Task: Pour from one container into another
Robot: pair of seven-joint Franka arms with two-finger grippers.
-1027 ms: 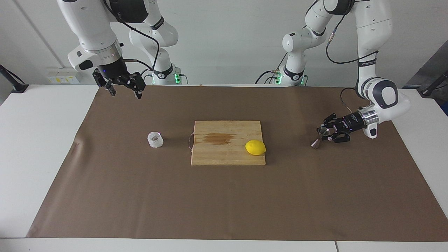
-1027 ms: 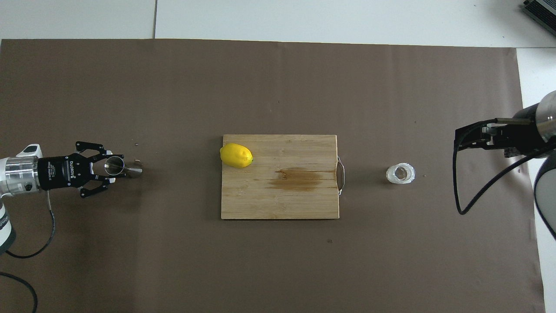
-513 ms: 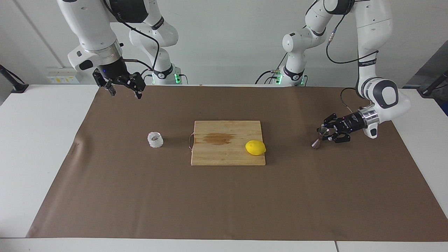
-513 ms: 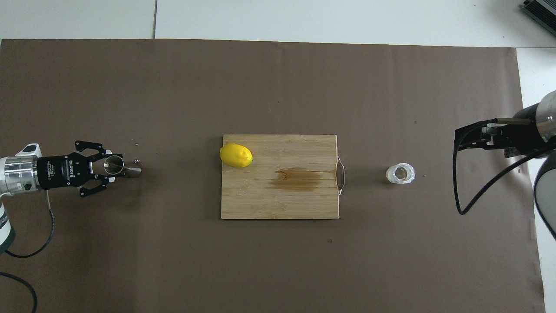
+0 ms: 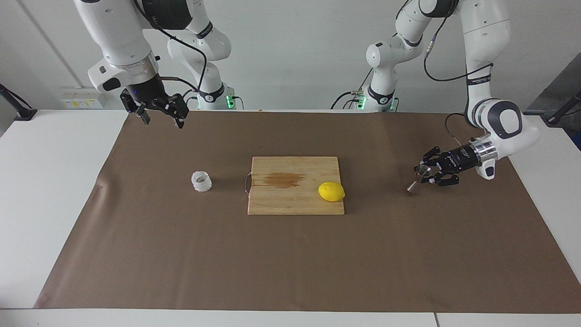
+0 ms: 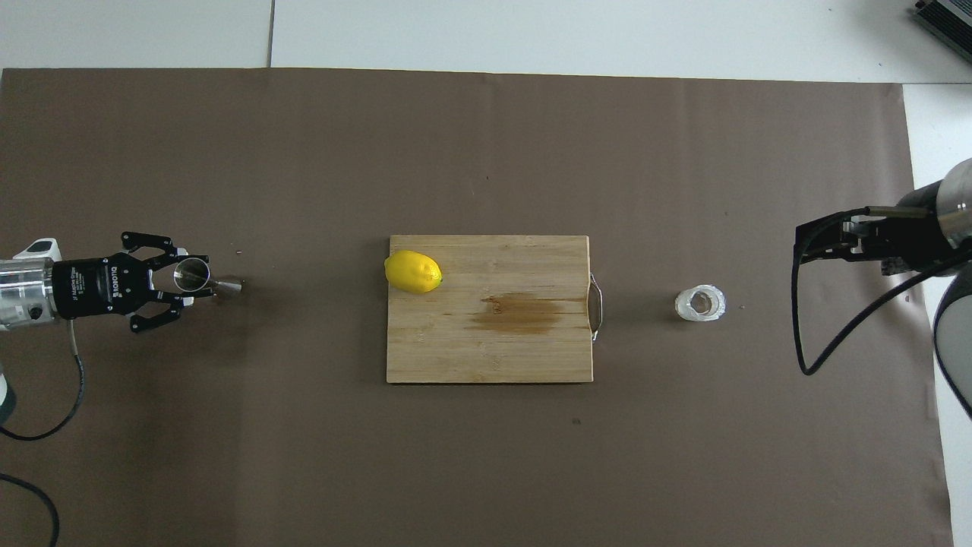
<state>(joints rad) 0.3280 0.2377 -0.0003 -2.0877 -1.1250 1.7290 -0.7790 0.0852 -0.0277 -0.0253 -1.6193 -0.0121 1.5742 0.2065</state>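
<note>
Right arm cut off at overhead view's edge; right claw up over its end of mat, fingers apart, empty. Left claw clamped on jigger, tilted, whether off the mat hard to tell. Cup btwn right claw & board; lemon on board twd left claw. Bare mat all round.

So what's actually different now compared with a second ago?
The left gripper, shut on the steel jigger, has lifted it slightly off the brown mat and drawn it a little toward the left arm's end of the table; the jigger hangs tilted. The right gripper waits, open, as before. The crinkled cup, the lemon and the cutting board have not moved.
</note>
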